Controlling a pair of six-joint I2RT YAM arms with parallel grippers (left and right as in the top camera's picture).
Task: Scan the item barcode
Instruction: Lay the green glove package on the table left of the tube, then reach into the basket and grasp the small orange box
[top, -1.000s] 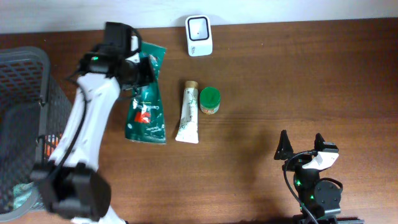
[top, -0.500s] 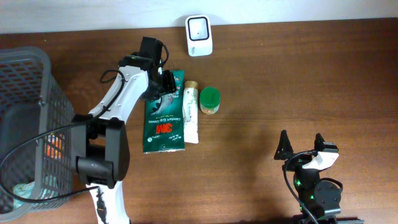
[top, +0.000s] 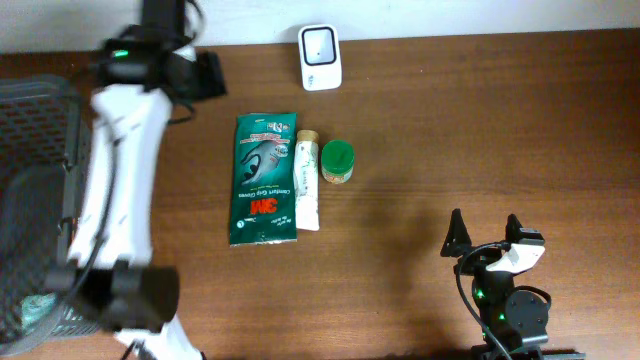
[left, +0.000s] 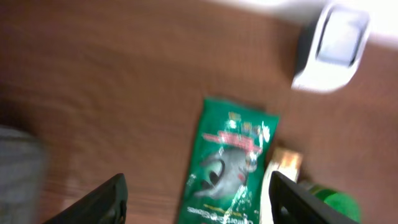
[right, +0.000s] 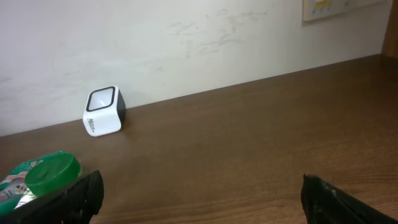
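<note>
A green 3M glove packet (top: 262, 180) lies flat on the brown table, alongside a white tube (top: 307, 180) and a green-lidded jar (top: 338, 161). The white barcode scanner (top: 320, 57) stands at the table's back edge. My left gripper (top: 213, 75) hovers up and left of the packet, open and empty. In the left wrist view the packet (left: 233, 165) lies below and between the spread fingers (left: 106, 200), with the scanner (left: 333, 46) at the upper right. My right gripper (top: 484, 226) rests open at the front right, holding nothing. Its wrist view shows the scanner (right: 104, 111) far off and the jar lid (right: 53, 171).
A dark wire basket (top: 35, 190) with some items inside stands at the table's left edge, under my left arm. A white wall (right: 199, 37) runs behind the scanner.
My left gripper opened and let go of the green packet, which now lies flat beside the tube. The left arm has swung back to the upper left. The right arm has not moved.
</note>
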